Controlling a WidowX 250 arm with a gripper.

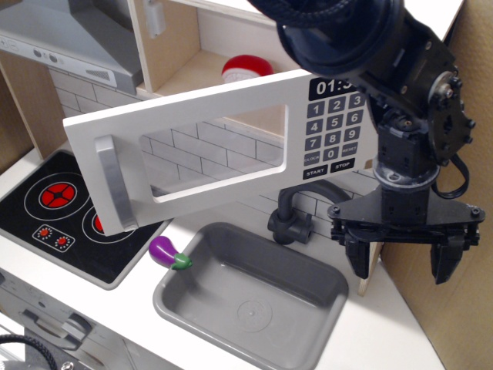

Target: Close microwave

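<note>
Microwave: toy wooden microwave (231, 139), white door with clear rectangular window, swung wide open across the middle of the view, above the sink and hob.
Door handle: grey vertical bar handle (115, 183) at the door's free left edge.
Keypad: black number keypad (333, 132) on the door's right end, clock display above it partly covered by the arm.
Cavity: wooden interior behind the door; a red-and-white round object (246, 68) sits inside, mostly hidden by the door's top edge.
Arm: black robot arm (385, 69) comes down from the top right, wrist pointing downward.
Claw: black gripper (402, 266) hangs right of the door's hinge end, fingers spread apart, holding nothing, clear of the door.
Below: grey plastic sink basin (250, 304), black tap (293, 212), purple toy eggplant (169, 253) at the sink's left rim.
Left: black hob with red rings (58, 208); grey slanted extractor hood (69, 38), cut off at the frame edge.
</note>
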